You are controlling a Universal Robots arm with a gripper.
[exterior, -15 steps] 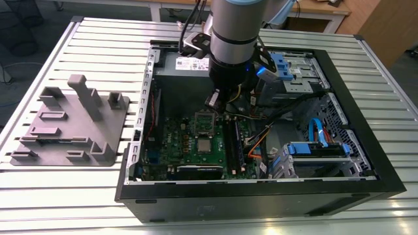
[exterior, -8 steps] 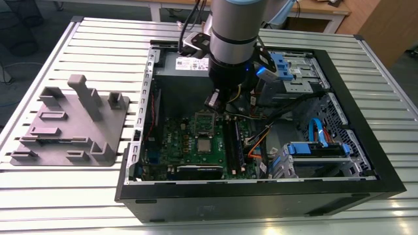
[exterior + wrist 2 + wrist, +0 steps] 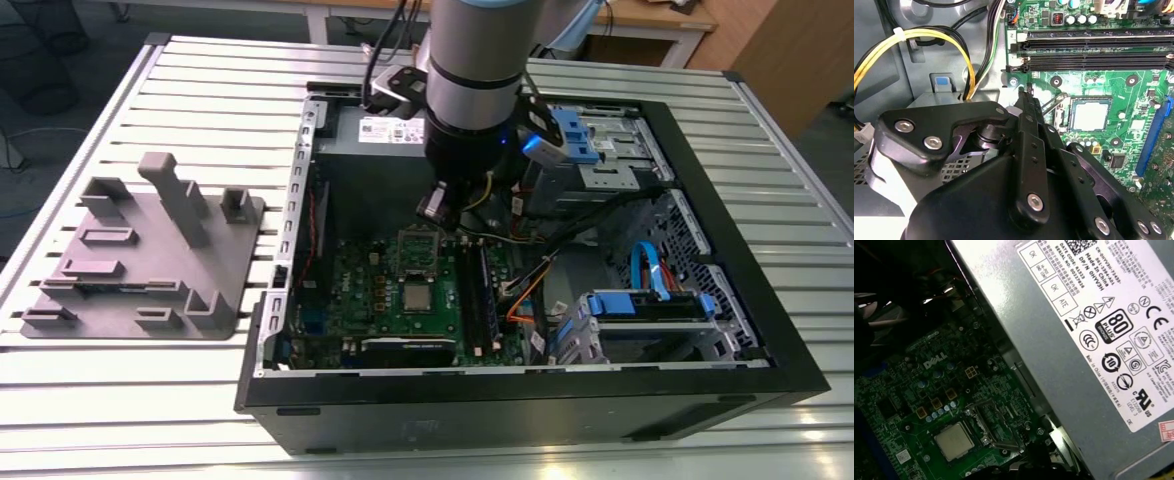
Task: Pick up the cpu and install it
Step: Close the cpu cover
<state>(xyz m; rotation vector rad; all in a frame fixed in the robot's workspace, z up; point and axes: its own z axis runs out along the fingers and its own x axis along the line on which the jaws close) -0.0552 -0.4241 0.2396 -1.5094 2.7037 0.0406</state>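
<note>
The cpu (image 3: 419, 296) (image 3: 1090, 115) (image 3: 954, 441) was seen seated in the motherboard (image 3: 400, 300) socket inside the open computer case (image 3: 534, 400). The hand (image 3: 1026, 92) was held above and just beyond it, empty, its fingers (image 3: 1029, 130) closed together.

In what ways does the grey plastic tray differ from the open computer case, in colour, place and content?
The grey plastic tray is pale, small and low with upright posts; the computer case is black, large and deep. The tray lies on the table at the exterior view's left; the case lies beside it and holds the green motherboard with the cpu. Both rest on the same slatted table.
</note>
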